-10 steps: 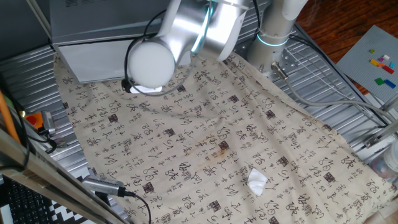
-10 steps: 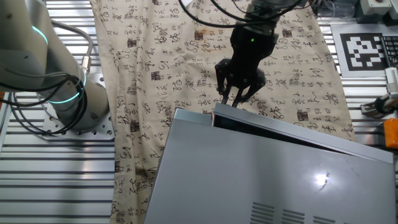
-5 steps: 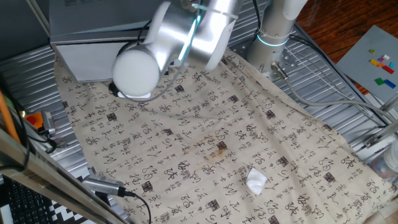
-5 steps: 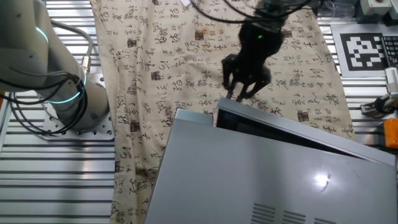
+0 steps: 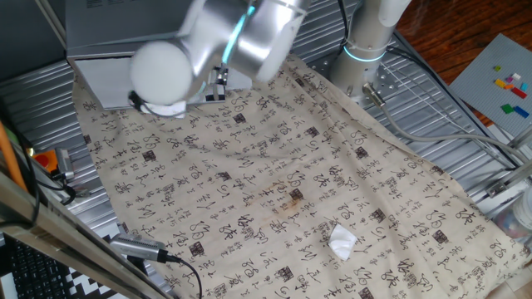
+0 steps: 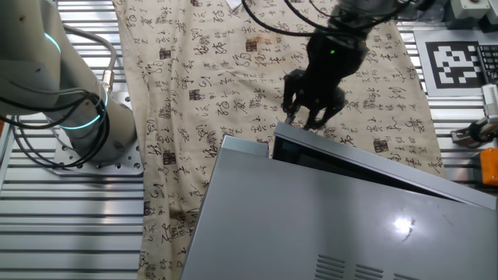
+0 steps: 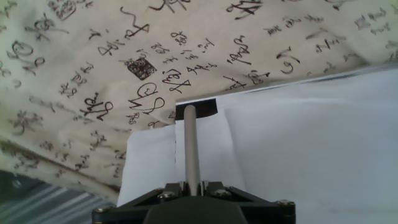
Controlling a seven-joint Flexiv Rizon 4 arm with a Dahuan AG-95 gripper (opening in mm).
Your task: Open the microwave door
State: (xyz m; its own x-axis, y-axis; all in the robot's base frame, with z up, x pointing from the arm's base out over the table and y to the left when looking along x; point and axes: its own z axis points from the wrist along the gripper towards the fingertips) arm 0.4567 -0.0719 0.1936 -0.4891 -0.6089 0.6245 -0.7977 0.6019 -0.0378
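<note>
The microwave (image 6: 334,225) stands on the printed cloth (image 5: 274,191). Its door (image 6: 358,162) is slightly ajar, with the gripper (image 6: 310,118) at the free top corner; I cannot tell if the jaws are closed. Pull steadily outward, away from the microwave, following the hinge arc.

Glossy grey metal microwave (image 6: 327,225), printed cloth (image 5: 274,191)

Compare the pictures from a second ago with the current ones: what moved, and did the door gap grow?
The gripper, hooked at the top edge of the microwave door, moved slightly outward together with the door's free corner. In one fixed view the arm swung toward the microwave. The dark gap at the door looks slightly wider, though only marginally. The beige cloth, the crumpled white scrap and the microwave body stayed put.
</note>
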